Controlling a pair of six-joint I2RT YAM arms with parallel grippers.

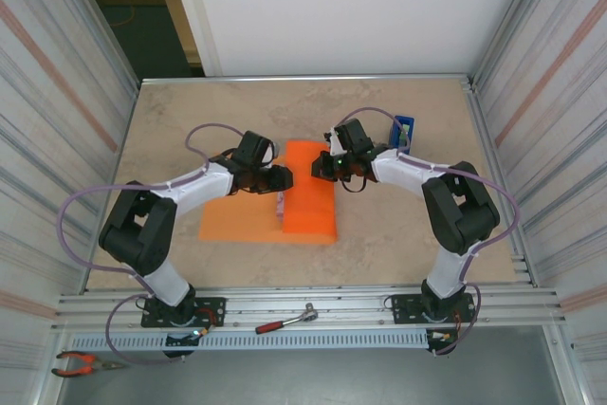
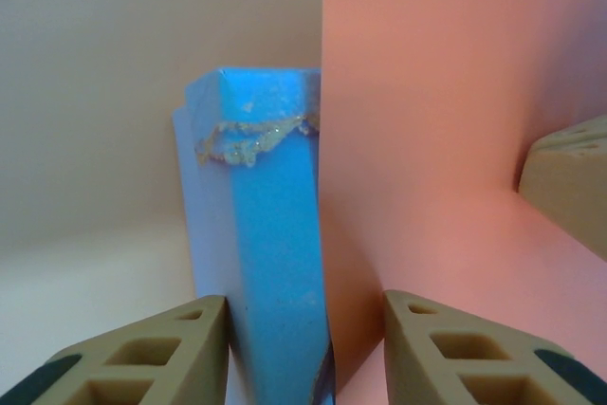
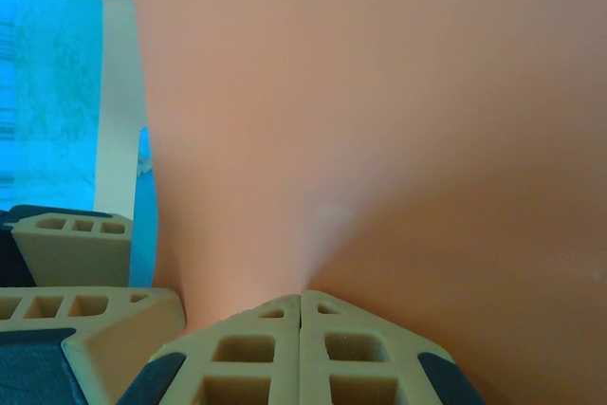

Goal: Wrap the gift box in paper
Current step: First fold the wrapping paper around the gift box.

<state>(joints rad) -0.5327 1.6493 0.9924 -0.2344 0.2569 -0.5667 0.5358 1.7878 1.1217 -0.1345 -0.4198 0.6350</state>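
Basically, the gift box (image 1: 282, 206) sits mid-table under the folded orange paper (image 1: 308, 201), right gripper (image 3: 302, 303) pinched shut on the flap, left gripper (image 1: 283, 177) half-spread astride the box edge, grip unclear; risk: a hard pull could tear the thin sheet or drag the box askew.

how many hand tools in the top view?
2: red-handled ratchet mid near rail; orange-handled pliers at the near left corner. Others may be hidden.
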